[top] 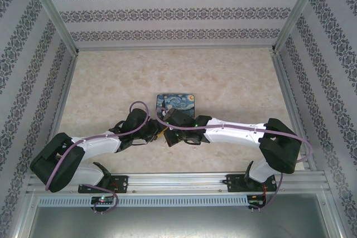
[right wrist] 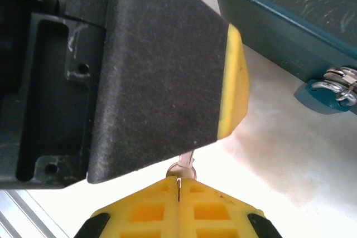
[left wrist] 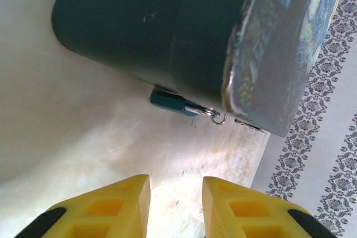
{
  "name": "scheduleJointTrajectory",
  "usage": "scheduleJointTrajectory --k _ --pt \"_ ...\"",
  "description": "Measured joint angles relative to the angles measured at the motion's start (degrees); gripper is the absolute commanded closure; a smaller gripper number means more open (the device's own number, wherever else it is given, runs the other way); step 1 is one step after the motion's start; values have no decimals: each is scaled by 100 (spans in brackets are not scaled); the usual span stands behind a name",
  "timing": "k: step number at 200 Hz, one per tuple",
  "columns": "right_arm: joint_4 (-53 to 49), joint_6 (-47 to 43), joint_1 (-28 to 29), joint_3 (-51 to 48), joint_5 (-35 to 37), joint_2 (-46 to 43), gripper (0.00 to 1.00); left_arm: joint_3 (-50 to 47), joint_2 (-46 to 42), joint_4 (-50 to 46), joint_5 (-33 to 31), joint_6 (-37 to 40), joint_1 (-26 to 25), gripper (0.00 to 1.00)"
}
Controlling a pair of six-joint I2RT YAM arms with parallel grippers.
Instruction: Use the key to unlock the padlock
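The padlock point(left wrist: 172, 103) lies on the table against the bottom edge of the Starry Night case point(left wrist: 167, 26), and its silver shackle meets small metal rings there. The left gripper point(left wrist: 175, 204) points at the case with its yellow fingers apart and nothing between them. The right gripper point(right wrist: 178, 199), also near the case, has its fingers pressed together on the key point(right wrist: 186, 168). The far end of the key is hidden behind a black yellow-tipped pad point(right wrist: 156, 71).

Ahead of me a painted case point(top: 177, 102) lies flat on the pale marbled table point(top: 111, 82). Patterned wallpaper point(top: 167, 15) covers the walls around it. A metal rail point(top: 178, 182) runs along the near edge.
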Motion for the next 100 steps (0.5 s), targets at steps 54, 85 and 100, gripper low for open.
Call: scheduleJointTrajectory --k 54,85,100 --pt "37 4 0 0 0 0 100 0 0 2 -68 -2 -74 94" --pt "39 7 0 0 -2 0 100 2 0 9 -74 -15 -74 100" --pt "39 15 -2 0 -2 0 75 2 0 11 -81 -15 -74 100"
